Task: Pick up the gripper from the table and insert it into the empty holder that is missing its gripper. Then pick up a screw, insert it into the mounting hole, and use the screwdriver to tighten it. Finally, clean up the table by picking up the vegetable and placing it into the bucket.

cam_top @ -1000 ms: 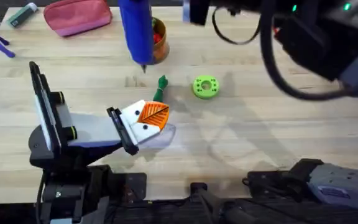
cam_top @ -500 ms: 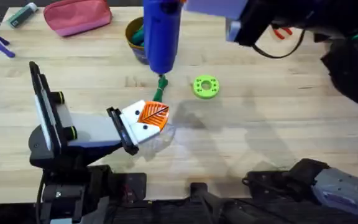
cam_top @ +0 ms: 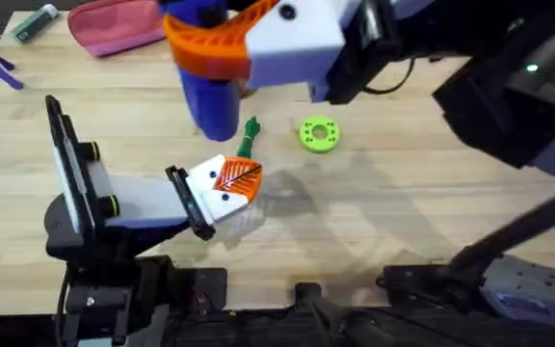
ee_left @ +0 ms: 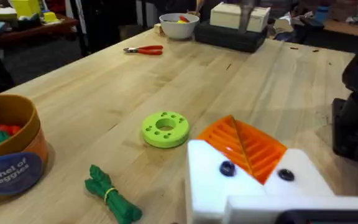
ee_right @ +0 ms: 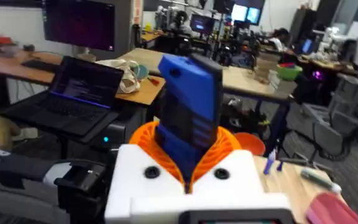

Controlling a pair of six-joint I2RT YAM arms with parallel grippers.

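Right gripper (ee_right: 188, 177) fingers clamped on screwdriver (cam_top: 205, 92); left gripper (ee_left: 253, 165) fingers closed, empty. Vegetable (ee_left: 110, 199) on table (cam_top: 403, 193), beside bucket (ee_left: 11, 155): cleanup left.

White finger blocks with orange ribbed pads on left gripper (cam_top: 227, 186) and right gripper (cam_top: 234, 43), one dark screw per block. Black arm links, black cable, green LED on right arm.

The vegetable (ee_left: 112, 198) lies between the bucket (ee_left: 12, 163) and disc (ee_left: 165, 129).
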